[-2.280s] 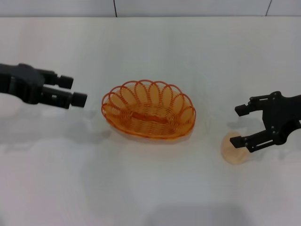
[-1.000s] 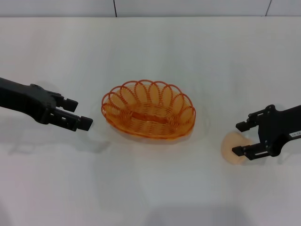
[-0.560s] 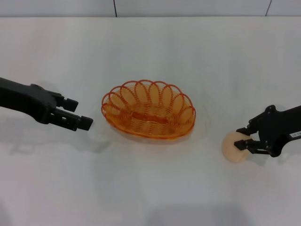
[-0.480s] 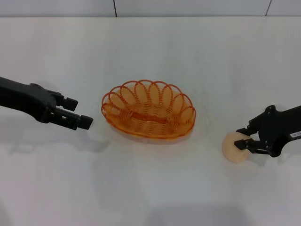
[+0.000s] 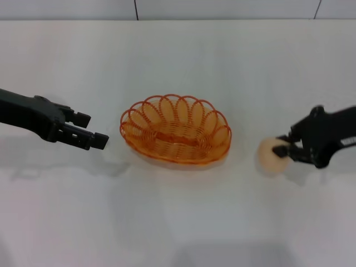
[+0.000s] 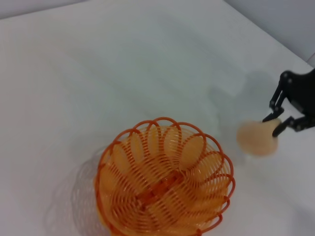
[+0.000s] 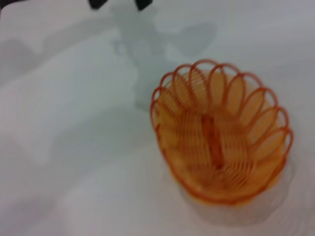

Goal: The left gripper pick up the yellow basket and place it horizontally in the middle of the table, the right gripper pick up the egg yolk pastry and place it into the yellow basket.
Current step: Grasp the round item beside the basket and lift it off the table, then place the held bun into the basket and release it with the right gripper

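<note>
pastry [image 5: 271, 154]: pale cream, round; clamped by right pincer [image 5: 283, 149]

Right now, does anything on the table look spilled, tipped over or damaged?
Nothing stands out. The yellow basket sits upright and empty mid-table, the right gripper grips the intact egg yolk pastry, and the left gripper hangs open beside the basket.

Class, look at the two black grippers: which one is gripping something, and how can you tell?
The right gripper, on the right: its fingers pinch the egg yolk pastry. The left gripper hangs empty and open beside the yellow basket.
</note>
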Controlling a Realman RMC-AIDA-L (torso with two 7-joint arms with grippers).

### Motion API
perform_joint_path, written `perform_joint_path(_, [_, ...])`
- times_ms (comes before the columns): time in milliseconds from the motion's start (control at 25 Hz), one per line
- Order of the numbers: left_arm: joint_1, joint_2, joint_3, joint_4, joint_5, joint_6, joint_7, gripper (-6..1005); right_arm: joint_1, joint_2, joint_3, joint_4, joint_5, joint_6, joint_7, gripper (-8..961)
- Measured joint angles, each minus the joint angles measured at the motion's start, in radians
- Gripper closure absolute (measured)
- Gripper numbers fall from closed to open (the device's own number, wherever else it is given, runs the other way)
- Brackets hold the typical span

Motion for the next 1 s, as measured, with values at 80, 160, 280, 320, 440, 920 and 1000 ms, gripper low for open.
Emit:
perform_joint_path(80, [0.0,0.002,-0.004,0.0,0.0,-0.003,0.003,126,0.004,0.001,-0.003,-0.037,0.004,-0.004,0.024,807])
perform_joint_path(160, [0.0,0.003,-0.008,0.0,0.0,-0.004,0.006,126,0.01,0.002,-0.014,-0.067,0.016,-0.006,0.042,815])
perform_joint_path(280, [0.0,0.004,-0.008,0.0,-0.001,-0.005,0.008,126,0.04,0.003,-0.043,-0.082,0.048,0.004,0.053,828])
perform_joint_path(320, [0.0,0.004,-0.008,0.0,-0.001,-0.005,0.008,126,0.048,0.004,-0.053,-0.082,0.054,0.011,0.054,833])
perform_joint_path(440, [0.0,0.004,-0.008,0.0,-0.001,-0.005,0.009,127,0.088,0.006,-0.117,-0.073,0.068,0.067,0.059,847])
perform_joint_path(920, [0.0,0.0,-0.008,0.0,-0.001,-0.005,0.01,126,0.157,0.011,-0.272,0.0,0.081,0.318,0.082,909])
perform_joint_path(1000, [0.0,0.0,-0.008,0.0,-0.001,-0.006,0.01,126,0.166,0.011,-0.289,0.021,0.09,0.345,0.083,910])
